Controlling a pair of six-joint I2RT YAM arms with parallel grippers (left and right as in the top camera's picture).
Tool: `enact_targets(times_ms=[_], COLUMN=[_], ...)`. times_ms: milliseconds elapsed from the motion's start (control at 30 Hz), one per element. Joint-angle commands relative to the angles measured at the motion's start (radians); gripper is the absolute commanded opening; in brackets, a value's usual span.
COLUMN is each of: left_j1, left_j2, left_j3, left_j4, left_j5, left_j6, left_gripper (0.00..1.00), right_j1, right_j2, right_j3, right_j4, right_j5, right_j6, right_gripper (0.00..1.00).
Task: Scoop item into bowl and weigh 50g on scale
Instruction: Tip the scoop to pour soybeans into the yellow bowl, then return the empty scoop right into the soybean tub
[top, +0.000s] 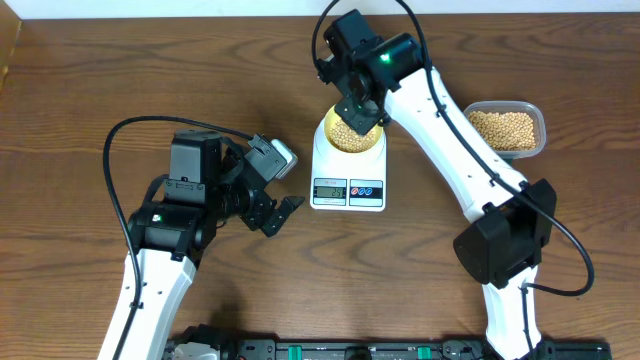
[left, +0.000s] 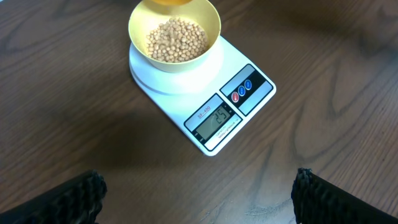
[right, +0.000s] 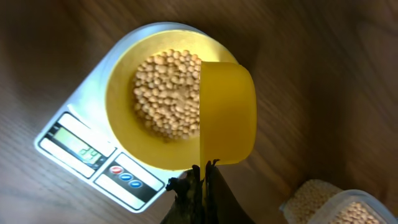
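Note:
The pale yellow bowl stands on the white scale and holds a heap of tan beans. The bowl and the scale also show in the left wrist view, the display lit. My right gripper is shut on the handle of a yellow scoop, which is tipped on its side over the bowl's right rim. In the overhead view this gripper is right above the bowl. My left gripper is open and empty, left of the scale, over bare wood.
A clear plastic tub with more beans stands right of the scale; its corner shows in the right wrist view. The table is brown wood. Black cables loop over both arms.

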Motion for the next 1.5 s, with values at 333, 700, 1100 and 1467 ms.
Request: enact_targets(times_ms=[333,700,1100,1467], left_j1=[0.005,0.005,0.005,0.005], left_j2=[0.0,0.0,0.0,0.0], left_j3=[-0.002,-0.002,-0.002,-0.002], left_j4=[-0.003,-0.003,-0.003,-0.003], left_j5=[0.009,0.009,0.009,0.009], left_j6=[0.013,0.013,0.013,0.013], left_gripper=[0.98,0.98,0.97,0.97], right_j1=[-0.084,-0.301,-0.578,-0.684], right_j2=[-0.008,-0.122,-0.166,-0.165], right_j3=[0.041,0.067,0.052,-0.071], right_j4=[0.018,-0.021,-0.164,-0.134], right_j5=[-0.239,-0.317,-0.312,-0.278], right_j6=[0.067,0.1,0.069,-0.007], right_gripper=[0.01,0.01,0.01,0.01])
